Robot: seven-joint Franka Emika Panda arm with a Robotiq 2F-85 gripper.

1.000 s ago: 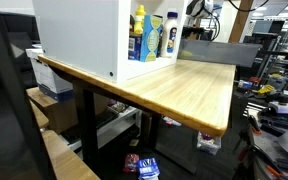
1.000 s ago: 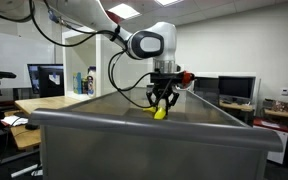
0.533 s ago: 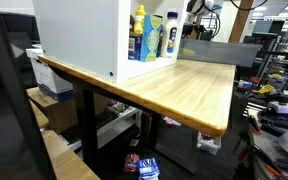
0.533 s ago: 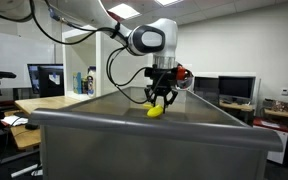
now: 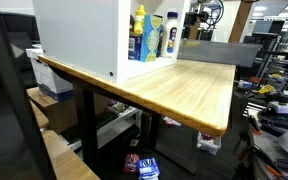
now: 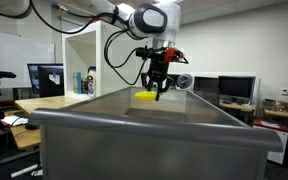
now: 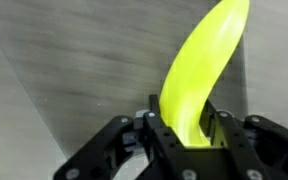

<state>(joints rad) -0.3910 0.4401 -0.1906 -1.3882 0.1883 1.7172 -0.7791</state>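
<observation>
In an exterior view the arm (image 6: 94, 12) reaches in from the upper left, bends at its rounded white wrist (image 6: 149, 18) and turns straight down. The tool (image 6: 155, 90) hangs below it, black fingers (image 7: 154, 128) pointing downward. In the wrist view the jaws stand partly closed, clamped on both sides of a yellow banana (image 7: 199, 70).
</observation>
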